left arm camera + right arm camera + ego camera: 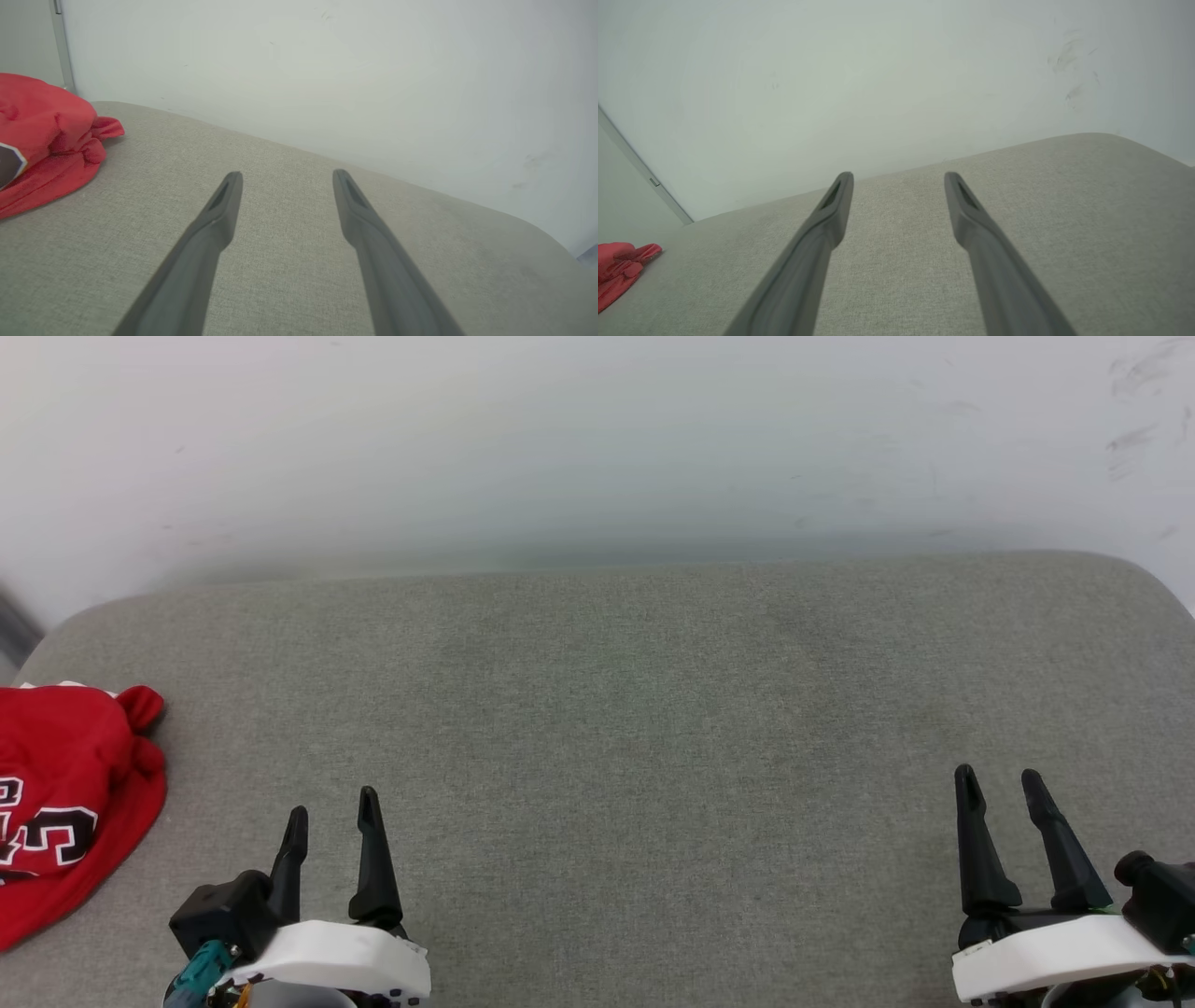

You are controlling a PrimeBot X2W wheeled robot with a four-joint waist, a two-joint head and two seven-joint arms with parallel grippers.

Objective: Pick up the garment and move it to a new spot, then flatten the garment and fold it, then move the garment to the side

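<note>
The garment [65,793] is a bunched red shirt with black, white-edged lettering, lying at the far left of the grey cushioned surface [635,728] and cut off by the frame edge. It also shows at the left of the left wrist view as the garment [42,135], and small at the lower left of the right wrist view as the garment [619,268]. My left gripper [331,810] hovers open near the front, a little right of the garment and apart from it. My right gripper [999,789] stands open at the far right, with nothing between its fingers.
A pale wall [597,439] runs directly behind the cushion's back edge. The cushion's rounded corners show at the back left and back right. A grey vertical strip [60,46] stands in the corner behind the garment.
</note>
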